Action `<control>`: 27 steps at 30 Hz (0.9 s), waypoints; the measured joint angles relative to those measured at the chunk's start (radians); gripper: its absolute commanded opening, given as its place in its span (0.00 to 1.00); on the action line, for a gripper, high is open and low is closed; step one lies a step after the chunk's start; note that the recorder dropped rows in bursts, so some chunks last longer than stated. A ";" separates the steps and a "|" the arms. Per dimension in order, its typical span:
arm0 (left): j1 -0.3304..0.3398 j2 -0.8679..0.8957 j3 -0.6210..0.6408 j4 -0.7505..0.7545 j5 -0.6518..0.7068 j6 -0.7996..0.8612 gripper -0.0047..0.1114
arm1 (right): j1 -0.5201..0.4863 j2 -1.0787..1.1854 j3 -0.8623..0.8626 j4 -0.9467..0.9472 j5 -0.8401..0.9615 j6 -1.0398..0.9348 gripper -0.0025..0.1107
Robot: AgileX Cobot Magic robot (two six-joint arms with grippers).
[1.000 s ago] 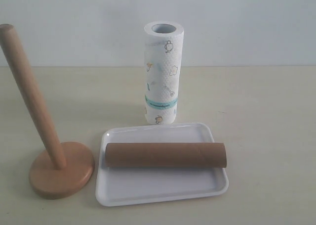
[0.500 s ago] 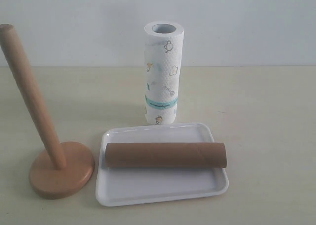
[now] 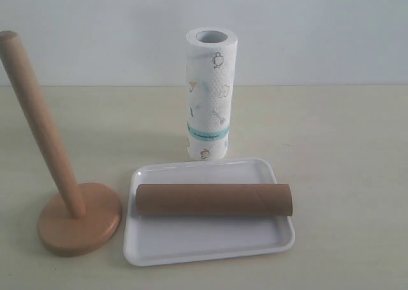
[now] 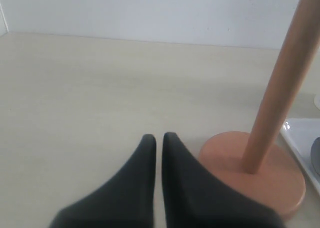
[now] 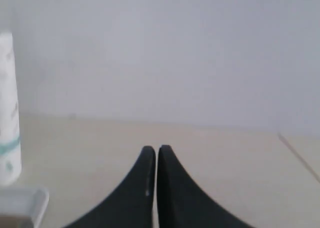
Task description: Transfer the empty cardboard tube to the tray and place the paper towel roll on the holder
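Observation:
The brown cardboard tube (image 3: 214, 199) lies lengthwise across the white tray (image 3: 204, 246) at the front of the table. Behind the tray the paper towel roll (image 3: 210, 92) stands upright, also at the edge of the right wrist view (image 5: 8, 112). The wooden holder (image 3: 60, 175) stands left of the tray with its pole bare; its base (image 4: 260, 168) shows in the left wrist view. My left gripper (image 4: 158, 137) is shut and empty, just beside the holder's base. My right gripper (image 5: 156, 149) is shut and empty, off to the side of the roll. Neither gripper shows in the exterior view.
A pale wall runs behind the beige table. A corner of the tray (image 5: 30, 200) shows in the right wrist view, and its rim (image 4: 300, 135) in the left wrist view.

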 measured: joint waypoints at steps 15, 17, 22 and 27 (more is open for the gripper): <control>0.000 0.000 0.000 0.000 0.000 0.002 0.08 | 0.000 0.290 -0.170 0.008 -0.195 0.001 0.03; 0.000 0.000 0.000 0.000 0.000 0.002 0.08 | 0.000 0.379 -0.189 0.008 -0.188 0.002 0.03; 0.000 0.000 0.000 0.000 0.000 0.002 0.08 | 0.000 0.519 -0.197 0.008 -0.188 0.010 0.03; 0.000 0.000 0.000 0.000 0.000 0.002 0.08 | 0.000 0.551 -0.197 0.008 -0.190 0.015 0.03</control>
